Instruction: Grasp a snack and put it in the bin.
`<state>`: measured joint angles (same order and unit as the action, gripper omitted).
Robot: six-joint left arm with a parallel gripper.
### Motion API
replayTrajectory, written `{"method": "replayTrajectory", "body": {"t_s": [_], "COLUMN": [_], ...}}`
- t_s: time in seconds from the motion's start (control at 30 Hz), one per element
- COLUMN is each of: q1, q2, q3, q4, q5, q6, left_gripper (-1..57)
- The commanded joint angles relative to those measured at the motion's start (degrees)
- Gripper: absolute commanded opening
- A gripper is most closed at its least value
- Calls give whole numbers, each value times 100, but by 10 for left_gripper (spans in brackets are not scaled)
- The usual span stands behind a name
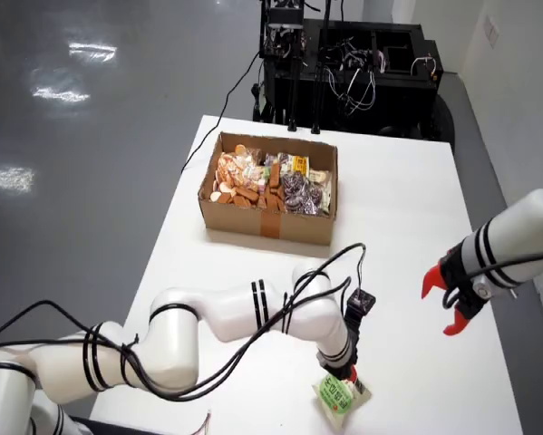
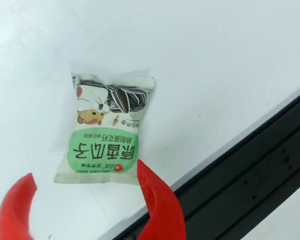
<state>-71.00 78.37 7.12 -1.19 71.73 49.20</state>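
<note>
white table (image 1: 407,208) carries your cardboard bin (image 1: 268,220) (already holding snacks); your gripper (image 2: 87,207) hangs wide open over the green snack packet (image 2: 105,130), gripping nothing.

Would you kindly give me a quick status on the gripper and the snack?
Gripper open, jaws straddling the packet's near end. Snack packet flat on the white table, not yet gripped. Cardboard box already holds snacks. Nothing in the way.

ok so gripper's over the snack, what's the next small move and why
Probably ease straight down and close. In the wrist view the gripper is open, its red fingers flanking the near end of the snack, which lies flat on the table ungrasped. The box comes later.
</note>
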Motion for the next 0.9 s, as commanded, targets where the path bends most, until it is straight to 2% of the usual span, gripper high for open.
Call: {"method": "replayTrajectory", "body": {"t_s": [0.03, 0.5, 0.9], "q1": [12, 4, -163], "q2": [-8, 26, 191], "q3": [7, 371, 434], "q4": [38, 203, 202], "q5": [-27, -388, -802], "q6": [82, 480, 906], "left_gripper": [415, 440, 455]}}
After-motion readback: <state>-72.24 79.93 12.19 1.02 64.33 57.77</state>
